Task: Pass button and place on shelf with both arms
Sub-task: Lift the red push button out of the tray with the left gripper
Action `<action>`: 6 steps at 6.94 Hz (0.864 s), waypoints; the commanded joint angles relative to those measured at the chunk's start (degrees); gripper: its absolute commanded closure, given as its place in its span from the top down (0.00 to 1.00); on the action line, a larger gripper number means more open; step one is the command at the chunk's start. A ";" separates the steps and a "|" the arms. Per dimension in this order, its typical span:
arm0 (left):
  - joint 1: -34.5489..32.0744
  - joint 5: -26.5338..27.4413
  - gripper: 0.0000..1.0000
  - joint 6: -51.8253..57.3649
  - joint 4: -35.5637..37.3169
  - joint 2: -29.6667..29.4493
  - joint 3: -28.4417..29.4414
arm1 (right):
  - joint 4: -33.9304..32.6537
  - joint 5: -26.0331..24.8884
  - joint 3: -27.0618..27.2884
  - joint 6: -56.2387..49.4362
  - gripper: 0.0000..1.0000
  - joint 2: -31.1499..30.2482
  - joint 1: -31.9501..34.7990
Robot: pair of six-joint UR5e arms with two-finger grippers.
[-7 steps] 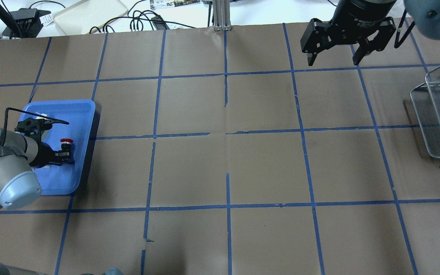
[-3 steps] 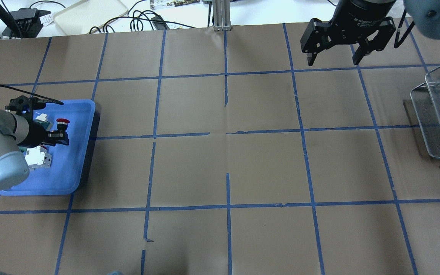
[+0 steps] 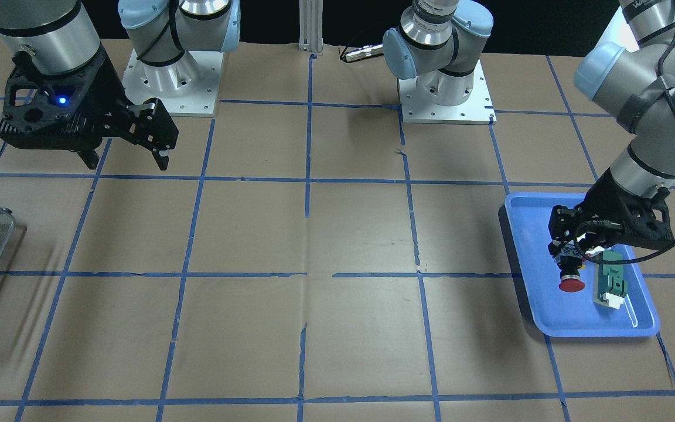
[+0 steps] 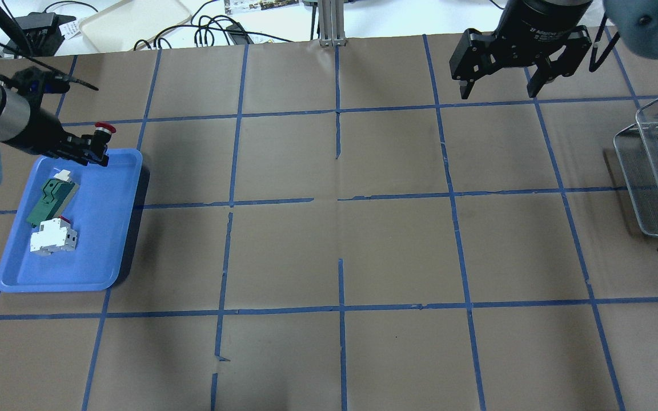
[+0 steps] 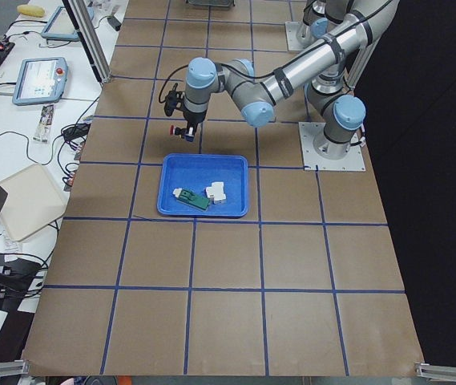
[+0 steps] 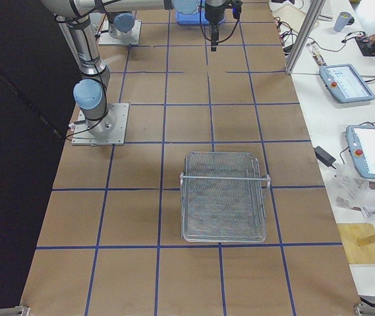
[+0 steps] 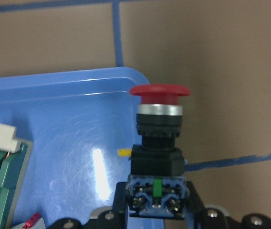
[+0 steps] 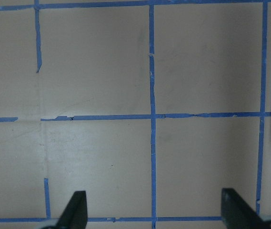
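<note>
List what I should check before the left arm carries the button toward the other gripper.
1. Button held by the left gripper: ok, jaws shut on its base, red cap pointing outward.
2. Button lifted off the tray: ok, it hangs in the air by the tray's far corner.
3. Green part and white block free of the gripper: ok, both lie in the tray.
4. Right gripper ready to receive: ok, open and holding nothing.
5. Shelf in place: ok, standing on the table at the right arm's end.
6. Grip firm enough for travel: cannot tell.
</note>
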 commanded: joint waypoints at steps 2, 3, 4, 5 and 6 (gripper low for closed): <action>-12.84 -5.96 0.25 12.26 -7.48 1.01 6.01 | -0.08 0.01 -0.06 -3.71 1.00 0.27 -0.93; -14.79 -5.81 0.17 21.37 -8.09 0.93 6.17 | 0.00 0.01 -0.06 -6.44 1.00 0.18 -2.15; -16.29 -6.24 0.13 31.12 -7.84 -0.38 6.26 | 0.00 0.01 0.03 -8.99 1.00 0.10 -3.03; -17.87 -6.42 0.02 37.40 -7.66 -0.82 6.78 | 0.00 1.14 0.03 -10.93 1.00 0.09 -3.48; -20.24 -12.17 0.00 45.64 -7.13 -1.00 6.53 | 0.09 4.37 0.11 -15.13 1.00 0.09 -4.53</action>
